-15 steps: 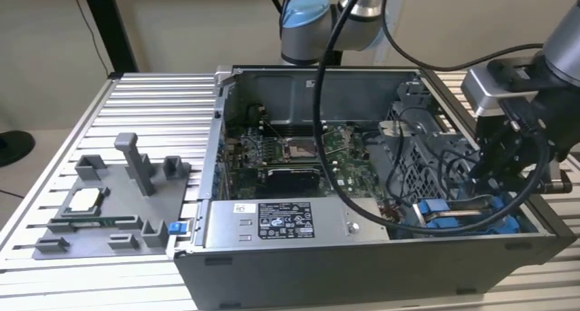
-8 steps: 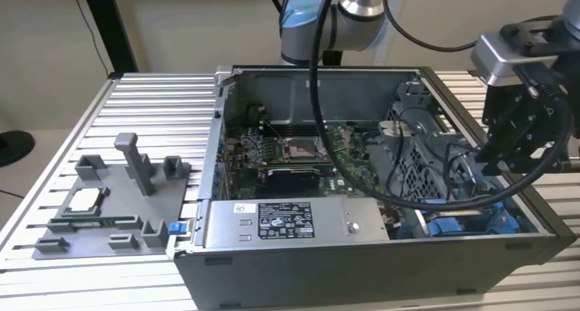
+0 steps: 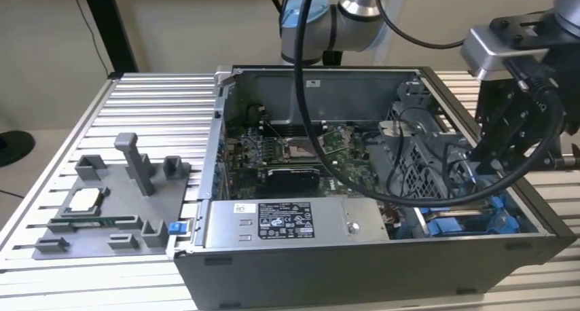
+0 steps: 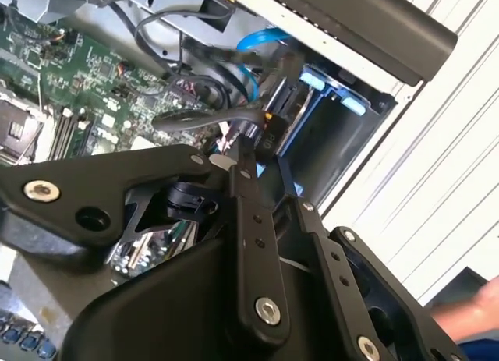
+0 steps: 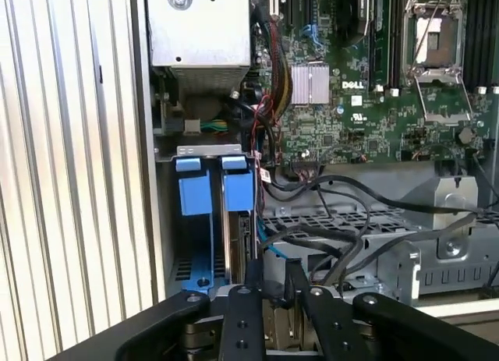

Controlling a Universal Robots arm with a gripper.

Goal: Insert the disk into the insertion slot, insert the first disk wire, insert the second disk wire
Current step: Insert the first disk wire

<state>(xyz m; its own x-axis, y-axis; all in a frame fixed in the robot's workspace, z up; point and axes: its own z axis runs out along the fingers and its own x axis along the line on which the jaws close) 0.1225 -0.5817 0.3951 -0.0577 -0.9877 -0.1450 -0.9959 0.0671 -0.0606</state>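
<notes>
Now, wrist views: gripper [image 4: 263, 150] clamped on black plug [image 4: 269, 133] beside slotted disk [image 5: 238, 196]; exterior view adds whole open case [image 3: 363, 270].

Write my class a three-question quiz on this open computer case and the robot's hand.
1. True or false: the computer case stands open, its motherboard showing.
2. In the exterior view, the hand is nearest: A) the grey tray; B) the blue carriers; C) the floor.
3. Fill in: the power-supply box bears a ___ sticker.
Key: 1 true; 2 B; 3 white.
</notes>
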